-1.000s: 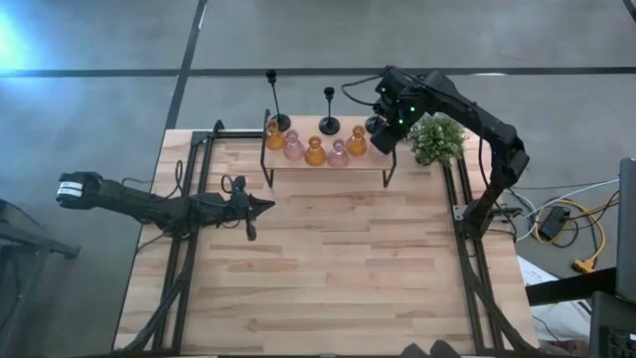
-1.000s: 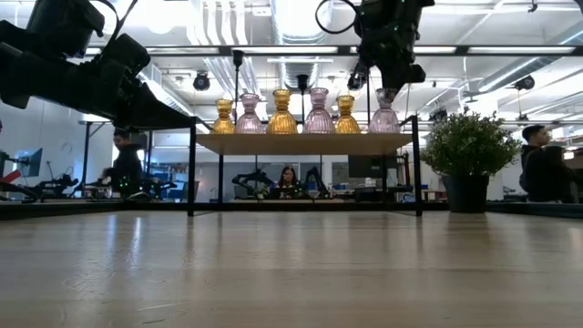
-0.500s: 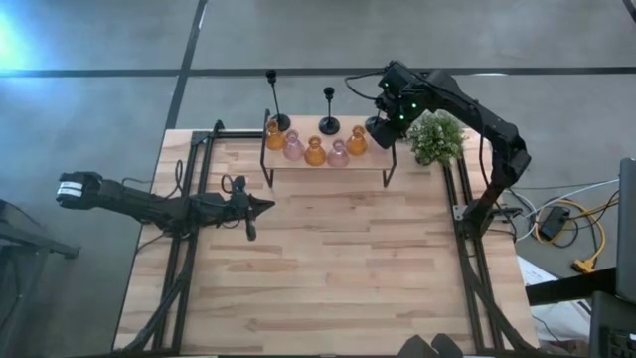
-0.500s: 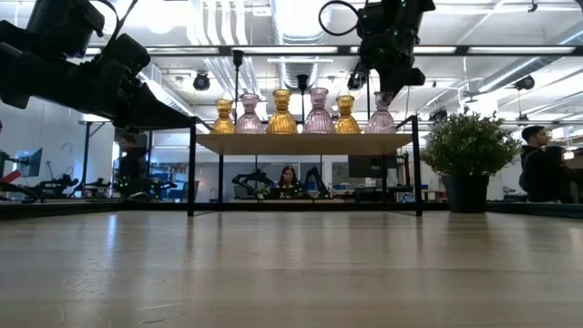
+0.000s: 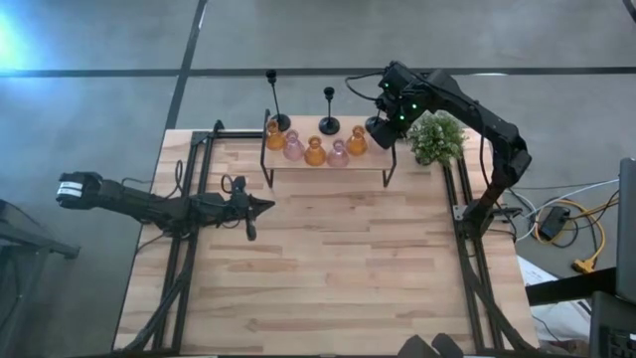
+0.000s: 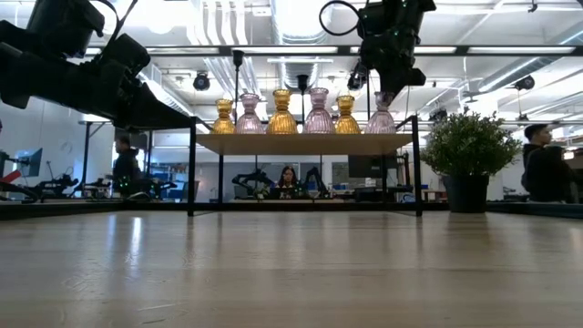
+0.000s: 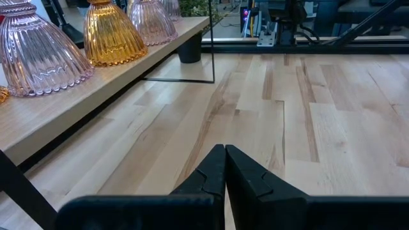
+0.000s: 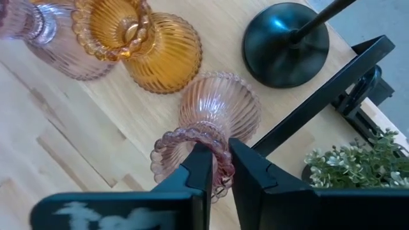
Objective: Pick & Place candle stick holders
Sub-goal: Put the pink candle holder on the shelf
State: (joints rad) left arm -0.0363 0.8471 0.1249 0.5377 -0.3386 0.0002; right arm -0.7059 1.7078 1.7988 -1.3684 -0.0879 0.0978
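Note:
A black-legged wooden shelf (image 5: 328, 165) stands at the table's far edge. On it stand three amber glass holders (image 5: 315, 151) and two pink ones (image 5: 293, 147), with two black stemmed holders (image 5: 329, 124) behind them. A third black holder's base (image 8: 285, 45) shows in the right wrist view. My right gripper (image 5: 381, 129) is shut on a third pink glass holder (image 8: 220, 105) at the shelf's right end. My left gripper (image 5: 266, 205) is shut and empty, above the table in front of the shelf's left end. My right gripper pinches the pink holder's beaded rim (image 8: 185, 137) between its two fingers, one finger in the mouth and one outside. The fingers come from above, pointing down. The holder is upright, its base (image 6: 381, 128) level with the others on the shelf top.
A small green plant (image 5: 435, 139) in a dark pot stands right of the shelf, close to my right arm. The table's wooden top (image 5: 338, 268) lies in front of the shelf. People show in the room behind (image 6: 545, 169).
My right gripper, still shut on the pink holder, has gone a little toward the table's far edge and left. The holder has stayed upright at the shelf's right end.

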